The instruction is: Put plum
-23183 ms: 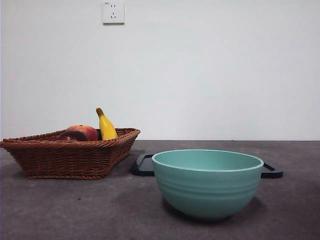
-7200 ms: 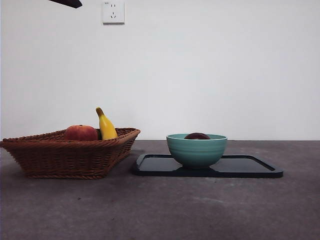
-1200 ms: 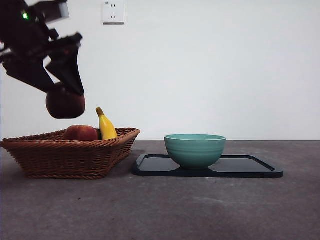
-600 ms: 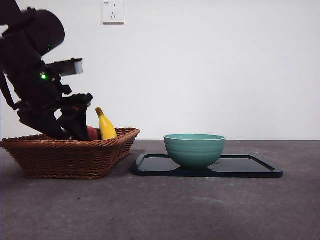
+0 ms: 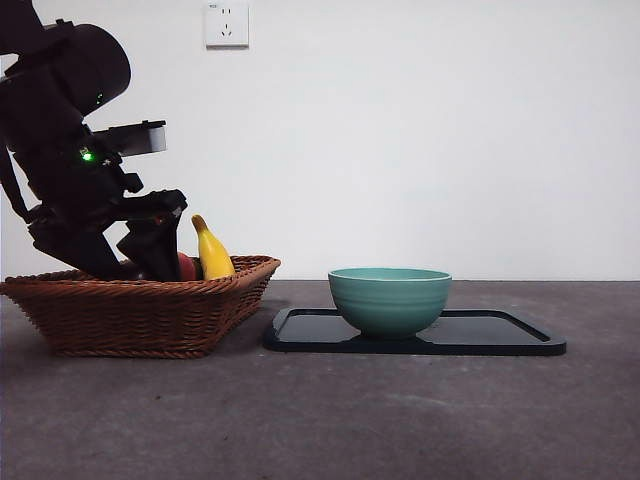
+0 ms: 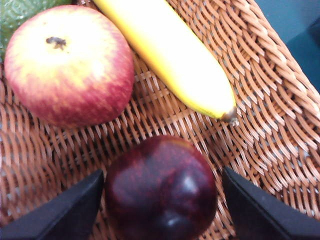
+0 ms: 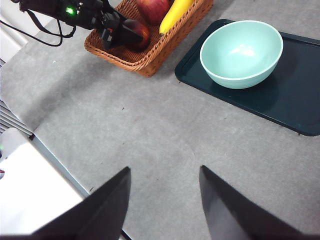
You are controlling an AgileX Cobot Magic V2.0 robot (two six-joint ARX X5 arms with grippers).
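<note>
The plum, dark maroon and round, lies on the floor of the wicker basket. My left gripper is down in the basket with one jaw on each side of the plum. Its jaws are open, and a thin strip of wicker shows beside one jaw. In the front view the left gripper hides the plum. The right wrist view shows the plum at the left gripper's tip. My right gripper hangs open high above the table, holding nothing.
A red-yellow peach-like fruit and a yellow banana lie close beyond the plum, with something green at the corner. To the right of the basket an empty teal bowl stands on a dark tray.
A second ago the left gripper held the plum in the air above the basket. It has come down into the basket, and the plum now rests on the wicker.
</note>
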